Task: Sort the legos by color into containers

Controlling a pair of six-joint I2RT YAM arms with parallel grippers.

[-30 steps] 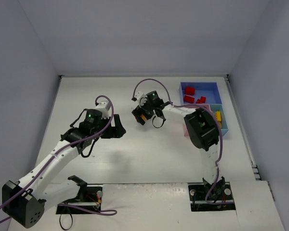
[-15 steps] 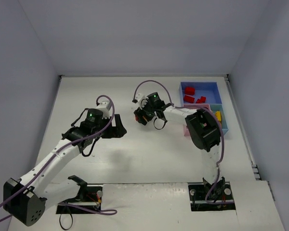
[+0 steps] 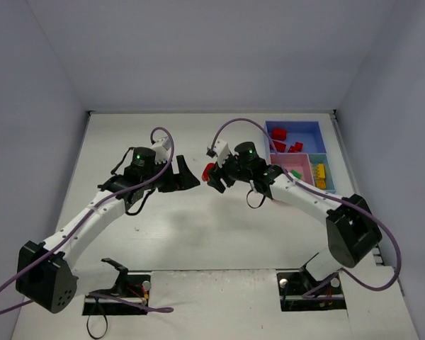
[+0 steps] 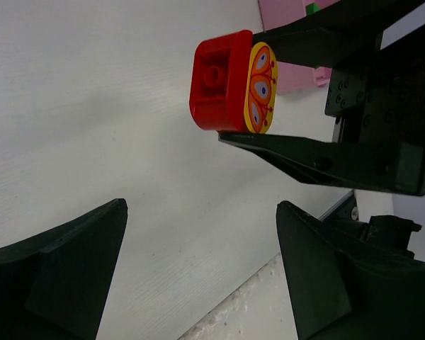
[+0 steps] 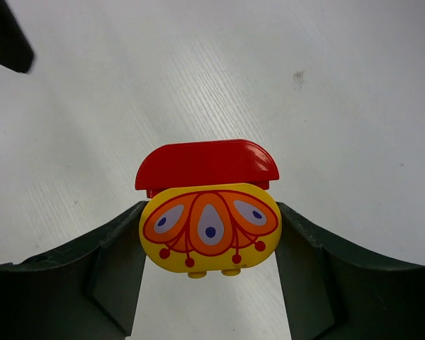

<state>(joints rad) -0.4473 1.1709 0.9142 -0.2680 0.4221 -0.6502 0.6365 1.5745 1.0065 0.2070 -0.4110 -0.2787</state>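
This is a robot test cell in a lab. A bare white table [image 3: 198,234] is boxed in by plain pale walls [image 3: 198,57] on the left, far and right. The left arm [image 3: 85,223] and right arm [image 3: 304,198] are bolted at its near edge, trailing purple cables [image 3: 234,121]. Loose wiring [image 3: 129,290] shows in cut-outs there. Coloured containers [image 3: 308,134] sit far right.

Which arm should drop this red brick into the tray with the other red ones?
Right. The right hand grips the red brick and is nearer the blue tray holding other red pieces; the left hand is open and empty.
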